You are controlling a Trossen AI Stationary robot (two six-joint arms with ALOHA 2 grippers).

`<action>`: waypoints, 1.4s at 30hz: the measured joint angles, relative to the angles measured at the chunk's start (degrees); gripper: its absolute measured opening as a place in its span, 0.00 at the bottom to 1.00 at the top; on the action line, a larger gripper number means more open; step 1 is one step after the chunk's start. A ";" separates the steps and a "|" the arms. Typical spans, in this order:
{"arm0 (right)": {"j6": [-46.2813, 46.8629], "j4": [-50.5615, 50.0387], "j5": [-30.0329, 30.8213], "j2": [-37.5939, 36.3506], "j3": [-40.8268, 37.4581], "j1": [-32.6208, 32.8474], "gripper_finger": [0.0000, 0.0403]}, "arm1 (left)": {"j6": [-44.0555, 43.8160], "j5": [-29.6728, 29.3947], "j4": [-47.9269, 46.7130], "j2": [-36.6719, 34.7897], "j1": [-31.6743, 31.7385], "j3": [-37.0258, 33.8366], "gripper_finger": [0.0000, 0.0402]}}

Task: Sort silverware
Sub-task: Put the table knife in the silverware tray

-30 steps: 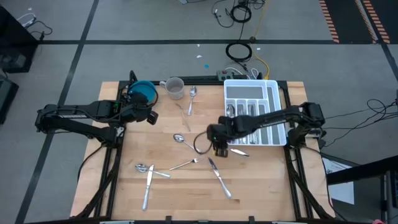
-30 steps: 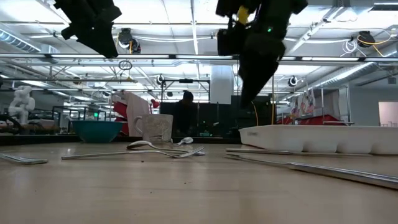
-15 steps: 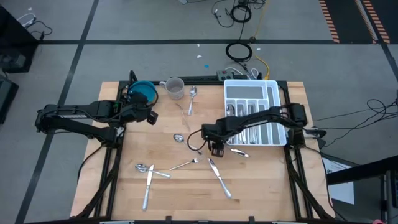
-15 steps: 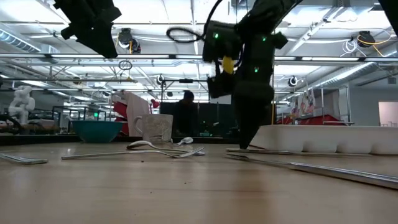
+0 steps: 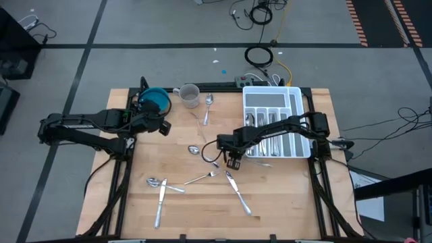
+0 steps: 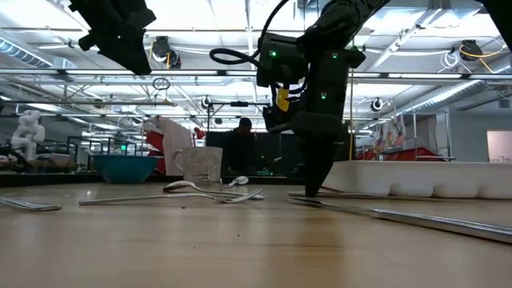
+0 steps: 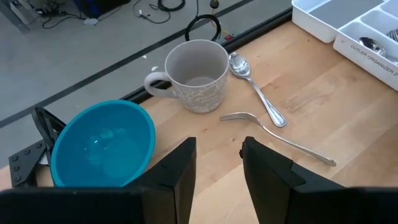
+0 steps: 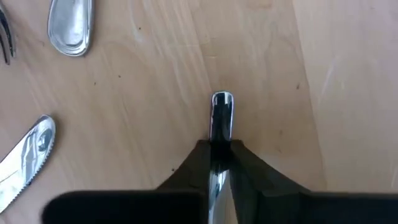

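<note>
1. We noted the right hand (image 5: 233,162) down at the counter (image 5: 283,196), just beside the white tray (image 5: 302,121), fingers (image 8: 242,171) pinched shut on a silver handle (image 8: 221,118); fork, spoon or knife, we could not tell.
2. The left hand (image 7: 216,163) hung open near the blue bowl (image 7: 99,143) and a mug (image 7: 198,74).
3. Loose silverware lay scattered: a spoon (image 5: 208,106) by the mug, a fork (image 5: 200,178) and knives (image 5: 239,193) mid-counter, and some pieces in the tray.
</note>
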 joint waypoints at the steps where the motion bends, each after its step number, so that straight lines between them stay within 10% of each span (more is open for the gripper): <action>1: 0.01 0.00 -0.12 -0.01 0.03 0.00 0.04 | 0.00 0.00 0.00 0.00 0.01 0.00 0.34; 26: 4.32 -2.37 -4.13 -2.75 15.94 3.05 0.00 | 0.27 -0.63 -0.02 -0.02 -0.01 -0.02 0.34; 42: -24.72 -21.39 -0.46 -2.90 32.08 2.33 0.00 | 0.32 -0.66 -0.04 0.00 -0.01 -0.02 0.34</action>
